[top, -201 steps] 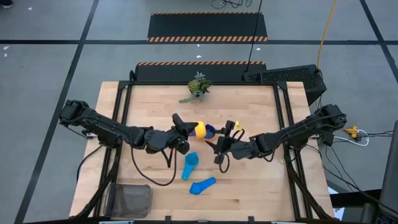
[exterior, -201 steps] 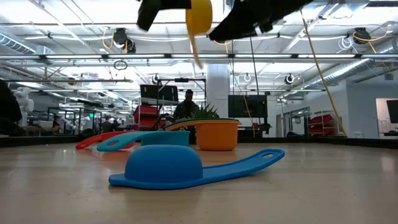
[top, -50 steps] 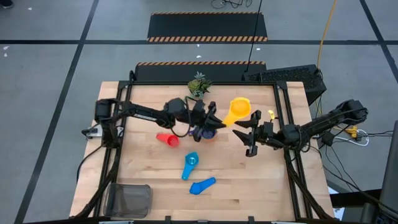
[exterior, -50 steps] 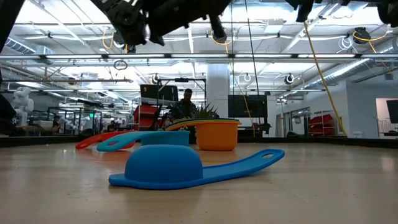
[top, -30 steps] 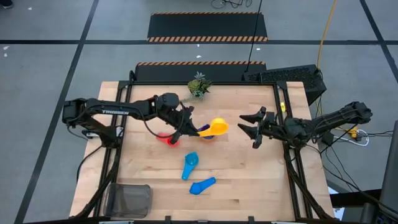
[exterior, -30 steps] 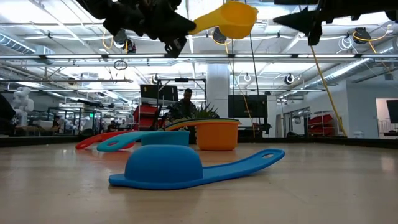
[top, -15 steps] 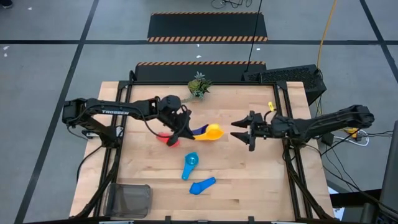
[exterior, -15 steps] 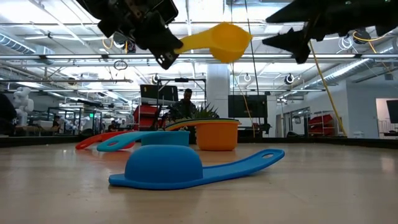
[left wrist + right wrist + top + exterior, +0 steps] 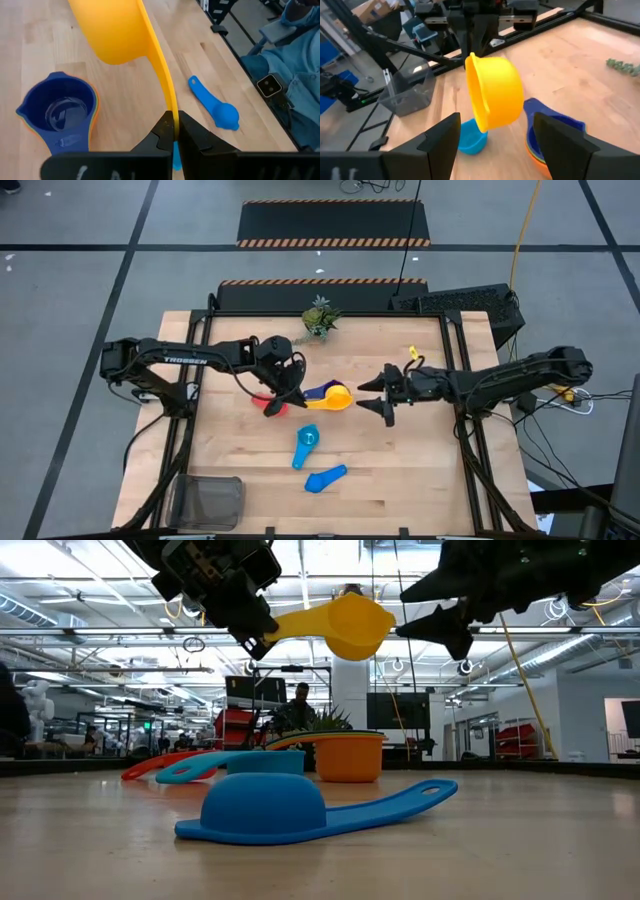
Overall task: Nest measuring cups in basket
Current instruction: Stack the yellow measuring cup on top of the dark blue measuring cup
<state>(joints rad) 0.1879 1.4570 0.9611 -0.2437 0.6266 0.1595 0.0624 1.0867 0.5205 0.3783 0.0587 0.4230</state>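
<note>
Yellow measuring cup [image 9: 340, 394], pinched by its handle in the left gripper [image 9: 294, 393] mid-frame, has been brought closer to the part-open, empty right gripper [image 9: 384, 395]; looks like a handover coming.

Pale wooden bench [image 9: 420, 470], plant [image 9: 318, 319] at the far edge, red cup [image 9: 271, 404] and nested dark blue cup [image 9: 56, 106] mid-bench, light blue cup [image 9: 305, 442] and blue cup [image 9: 325, 478] nearer, basket [image 9: 208, 500] at the near left corner.

Two slim black jointed arms [image 9: 190, 358], trailing black cables.
</note>
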